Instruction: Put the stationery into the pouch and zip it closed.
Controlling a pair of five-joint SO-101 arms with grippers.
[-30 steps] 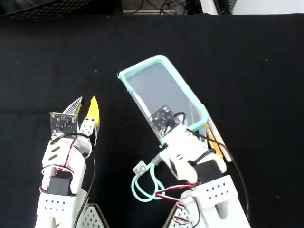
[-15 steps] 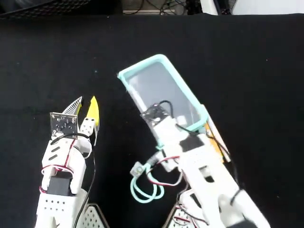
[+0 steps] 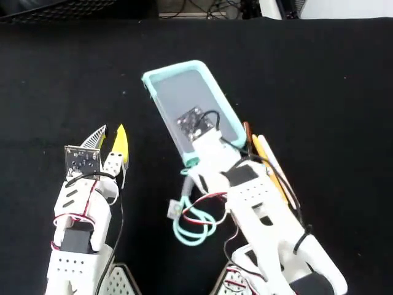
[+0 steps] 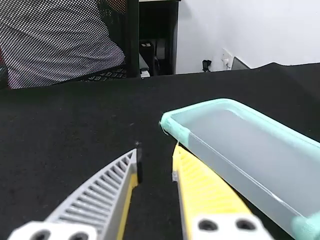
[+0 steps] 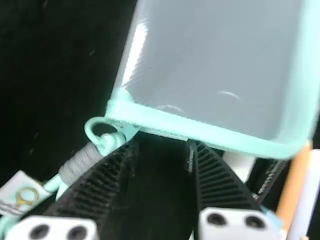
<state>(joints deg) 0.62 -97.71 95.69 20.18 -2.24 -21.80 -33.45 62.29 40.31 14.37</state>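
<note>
The pouch [image 3: 184, 98] is translucent grey, edged mint-green.

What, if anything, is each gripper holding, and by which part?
Nothing. The left gripper is open and empty; the right gripper is open, tips at the short end of the translucent mint-edged pouch.

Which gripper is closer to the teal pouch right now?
Right. The right gripper is at the near end of the pouch; the left gripper is off to its side, apart from it.
</note>
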